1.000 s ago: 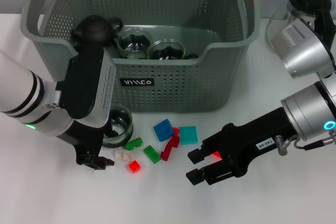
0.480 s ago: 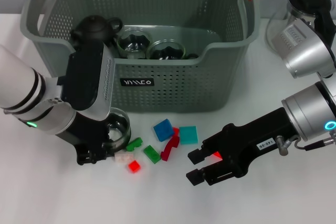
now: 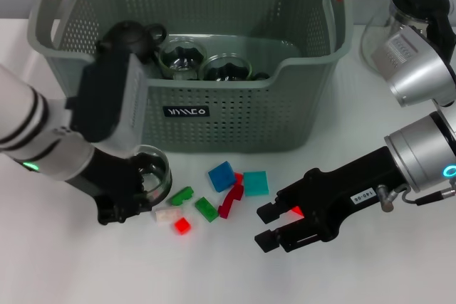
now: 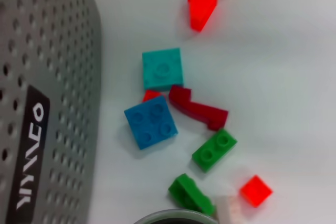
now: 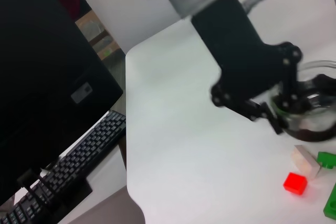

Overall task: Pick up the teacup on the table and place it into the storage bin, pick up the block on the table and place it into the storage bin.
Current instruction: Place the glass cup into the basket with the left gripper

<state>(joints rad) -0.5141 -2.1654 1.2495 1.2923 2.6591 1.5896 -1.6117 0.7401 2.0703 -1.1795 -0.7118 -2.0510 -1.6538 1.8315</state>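
Note:
A clear glass teacup (image 3: 152, 174) sits tilted just in front of the grey-green storage bin (image 3: 235, 115). My left gripper (image 3: 137, 194) is shut on its rim, and the right wrist view shows the black fingers (image 5: 265, 114) clamped on the teacup (image 5: 315, 116). Several small blocks lie on the table: blue (image 3: 221, 175), teal (image 3: 255, 183), dark red (image 3: 230, 201), green (image 3: 206, 208) and red (image 3: 182, 226). My right gripper (image 3: 269, 226) hovers open at the right of the pile. Another red block (image 3: 293, 210) lies by its upper finger.
Inside the bin are two glass cups (image 3: 182, 58) and a black teapot (image 3: 132, 37). A glass pitcher with a black lid (image 3: 417, 5) stands at the back right. Beyond the table's edge the right wrist view shows a monitor (image 5: 47, 77) and keyboard (image 5: 73, 171).
My left gripper has closed on the teacup, then tipped it and drawn it slightly left and up off its spot. The right arm has stayed still.

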